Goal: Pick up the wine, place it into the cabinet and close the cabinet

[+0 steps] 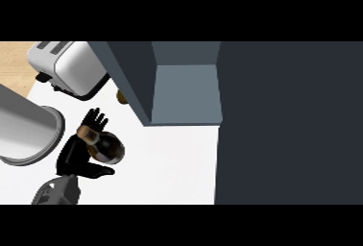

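Head view: left hand point(74, 154) at 8 o'clock, fingers and thumb spread open at the wine bottle point(108, 147), seen from above over the white counter point(166, 166). Open cabinet point(186, 93) at the bottle's 1 o'clock, well apart. Toaster point(67, 67) at 11 o'clock. Right hand out of frame.

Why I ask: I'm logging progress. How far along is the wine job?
Done: the left hand is at the wine, still open, left of the cabinet. In hand: the pick-up; the bottle is still on the counter. Left: the cabinet stands open with no bottle inside, so placing the wine there and closing it remain.
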